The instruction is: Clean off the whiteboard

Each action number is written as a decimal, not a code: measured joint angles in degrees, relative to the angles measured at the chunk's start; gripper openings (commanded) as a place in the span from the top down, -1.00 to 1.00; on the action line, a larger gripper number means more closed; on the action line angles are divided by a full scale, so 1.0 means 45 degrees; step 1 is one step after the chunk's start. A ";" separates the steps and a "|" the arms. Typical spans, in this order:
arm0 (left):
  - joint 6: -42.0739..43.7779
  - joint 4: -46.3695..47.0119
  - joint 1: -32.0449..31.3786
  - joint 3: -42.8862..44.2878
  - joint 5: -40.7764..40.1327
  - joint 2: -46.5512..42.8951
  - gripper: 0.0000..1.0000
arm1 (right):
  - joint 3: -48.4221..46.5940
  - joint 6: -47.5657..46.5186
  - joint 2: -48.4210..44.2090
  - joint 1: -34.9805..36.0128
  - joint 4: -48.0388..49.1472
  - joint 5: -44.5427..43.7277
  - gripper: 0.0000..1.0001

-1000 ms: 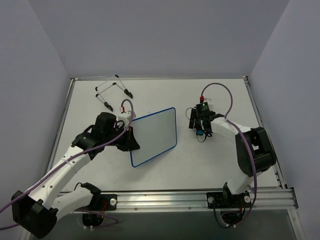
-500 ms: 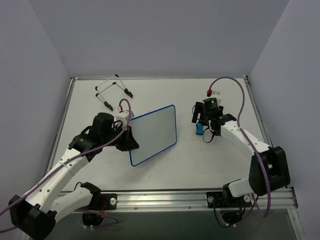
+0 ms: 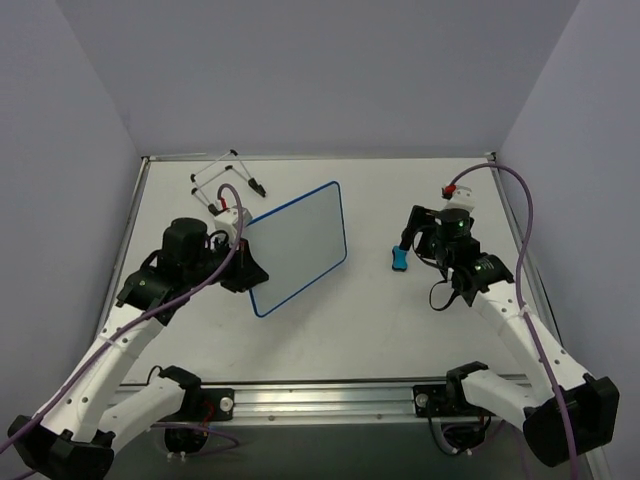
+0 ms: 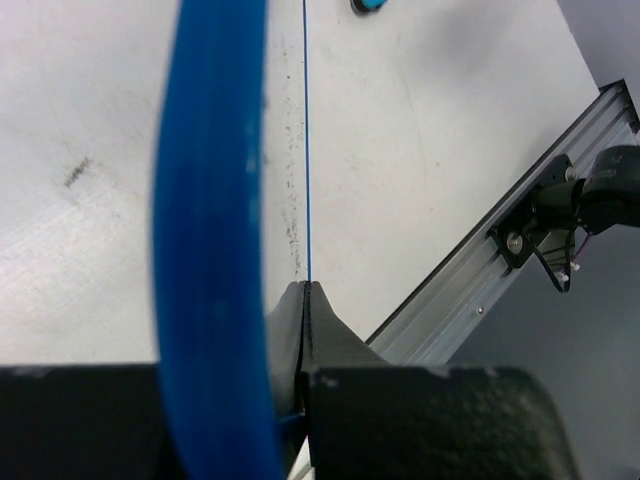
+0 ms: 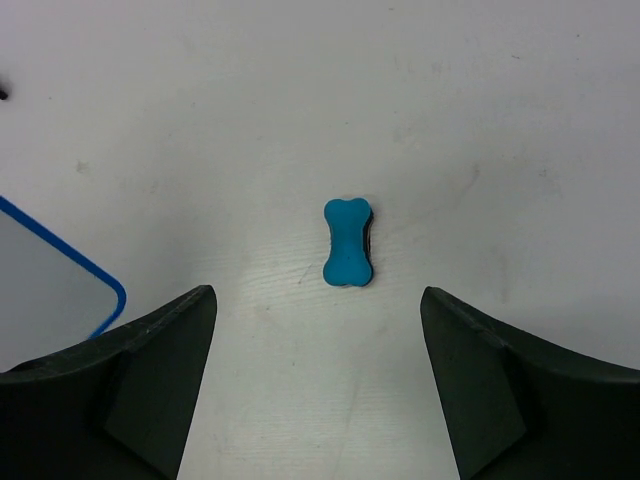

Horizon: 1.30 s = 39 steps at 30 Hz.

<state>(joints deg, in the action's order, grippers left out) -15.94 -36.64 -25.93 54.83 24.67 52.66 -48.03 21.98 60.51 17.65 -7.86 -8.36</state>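
Fingers of the left gripper (image 3: 247,272) clench the whiteboard (image 3: 298,247) by its left edge, tilted above the table (image 3: 380,330). The right gripper (image 5: 315,292), spread wide, hovers over the blue eraser (image 5: 348,242). A clean pickup likely means centring, descending straight and pinching its narrow waist.

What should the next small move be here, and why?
Probably the left gripper should keep hold of the whiteboard and lift it higher. The board's face looks blank in the top view, and the eraser lies alone, apart from the open right gripper, so wiping seems finished. Only the left fingers, shut on the board's edge, are occupied.
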 measured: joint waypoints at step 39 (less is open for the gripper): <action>0.3852 0.5309 1.0083 0.7922 0.7674 1.0885 0.95 | 0.0860 -0.0049 -0.1681 0.0102 0.0588 0.1443 -1.00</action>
<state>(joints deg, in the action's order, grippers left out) 1.39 -12.75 19.44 90.48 59.20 101.65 -44.16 21.76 52.95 18.11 -5.21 -1.87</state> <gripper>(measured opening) 0.098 0.996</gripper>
